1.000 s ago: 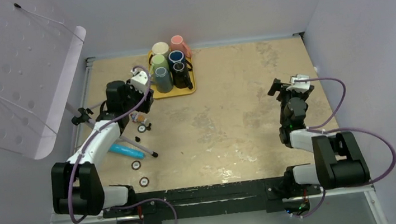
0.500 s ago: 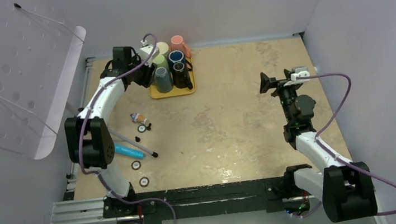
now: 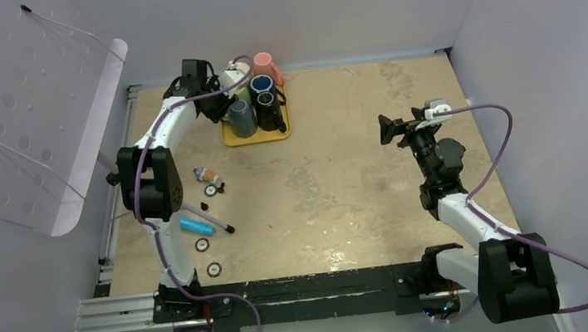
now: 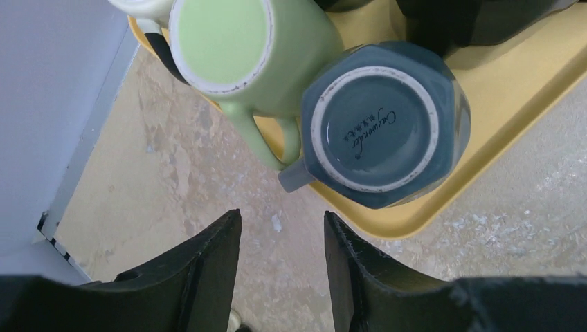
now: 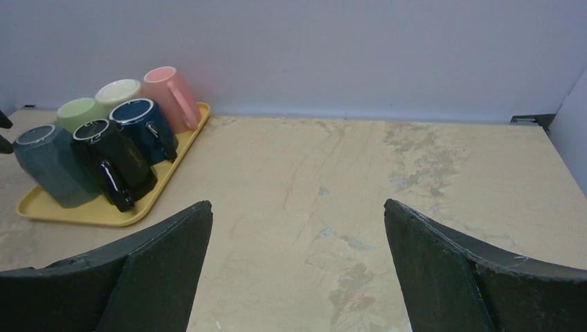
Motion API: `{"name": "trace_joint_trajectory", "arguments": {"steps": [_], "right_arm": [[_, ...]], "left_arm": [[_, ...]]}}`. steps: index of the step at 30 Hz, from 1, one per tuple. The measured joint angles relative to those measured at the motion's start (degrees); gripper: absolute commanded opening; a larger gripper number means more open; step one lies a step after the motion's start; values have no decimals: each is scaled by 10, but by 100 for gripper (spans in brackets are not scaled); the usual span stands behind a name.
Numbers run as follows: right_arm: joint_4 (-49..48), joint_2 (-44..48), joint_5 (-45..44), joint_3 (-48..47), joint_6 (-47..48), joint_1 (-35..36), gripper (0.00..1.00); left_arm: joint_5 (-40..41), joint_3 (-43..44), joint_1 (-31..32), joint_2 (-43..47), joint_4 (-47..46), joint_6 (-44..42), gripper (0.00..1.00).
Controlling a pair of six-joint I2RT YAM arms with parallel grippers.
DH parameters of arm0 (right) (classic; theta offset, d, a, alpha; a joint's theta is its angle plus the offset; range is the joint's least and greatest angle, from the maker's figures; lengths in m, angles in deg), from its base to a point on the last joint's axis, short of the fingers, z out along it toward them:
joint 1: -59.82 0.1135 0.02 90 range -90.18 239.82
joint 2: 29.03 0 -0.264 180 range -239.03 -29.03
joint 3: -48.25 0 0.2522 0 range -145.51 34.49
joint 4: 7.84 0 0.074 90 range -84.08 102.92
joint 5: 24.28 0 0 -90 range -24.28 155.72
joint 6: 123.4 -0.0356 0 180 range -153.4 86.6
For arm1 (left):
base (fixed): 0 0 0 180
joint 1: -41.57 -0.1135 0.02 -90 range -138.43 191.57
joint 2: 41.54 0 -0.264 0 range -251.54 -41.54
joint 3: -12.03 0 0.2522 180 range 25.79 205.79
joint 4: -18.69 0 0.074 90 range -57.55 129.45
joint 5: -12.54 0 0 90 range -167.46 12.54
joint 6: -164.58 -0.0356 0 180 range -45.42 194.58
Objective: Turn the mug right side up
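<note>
A yellow tray [image 3: 277,133] at the table's back holds several mugs, standing bottom up. In the left wrist view a green mug [image 4: 228,45] and a grey-blue faceted mug [image 4: 384,124] show their bases; the grey-blue mug's handle [image 4: 296,178] points toward my fingers. My left gripper [image 4: 282,223] is open and empty, hovering just short of that handle, over the tray's left edge [image 3: 220,101]. My right gripper [image 5: 297,207] is open and empty above the table's right middle [image 3: 388,129], facing the tray [image 5: 104,211] from afar.
Pink [image 5: 172,93], cream [image 5: 118,90], dark blue [image 5: 142,124] and black [image 5: 111,155] mugs share the tray. A blue pen-like object [image 3: 193,224], a grey rod with a black tip [image 3: 205,218], small bits [image 3: 206,176] and discs [image 3: 202,245] lie at left. A clear perforated panel [image 3: 16,106] leans over the left side.
My left arm has swung from the table's left middle back to the tray's left edge. My right arm has risen and reached leftward.
</note>
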Motion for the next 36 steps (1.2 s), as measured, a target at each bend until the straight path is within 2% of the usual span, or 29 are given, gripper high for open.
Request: {"name": "trace_joint_trajectory", "arguments": {"steps": [5, 9, 17, 19, 21, 23, 24, 29, 36], "right_arm": [[0, -10, 6, 0, 0, 0, 98], [0, -18, 11, -1, 0, 0, 98], [0, -28, 13, -3, 0, 0, 98], [0, -28, 13, -3, 0, 0, 98], [0, -28, 13, -3, 0, 0, 98], [1, -31, 13, -5, 0, 0, 98], [1, -34, 13, -8, 0, 0, 98], [12, -39, 13, -15, -2, 0, 98], [18, -39, 12, -15, -4, 0, 98]], "left_arm": [[-14, 9, 3, -10, 13, -41, 52], [-46, -17, 10, -5, 19, -65, 52], [-125, -62, 20, 37, 98, -101, 51], [-141, -67, 23, 55, 107, -102, 57], [-148, -67, 24, 71, 104, -95, 70], [-144, -45, 26, 76, 108, -71, 92], [-140, -28, 26, 72, 108, -61, 99], [-116, 138, 27, 3, 132, 30, 100], [-52, 167, 38, -58, 148, 101, 100]]}}
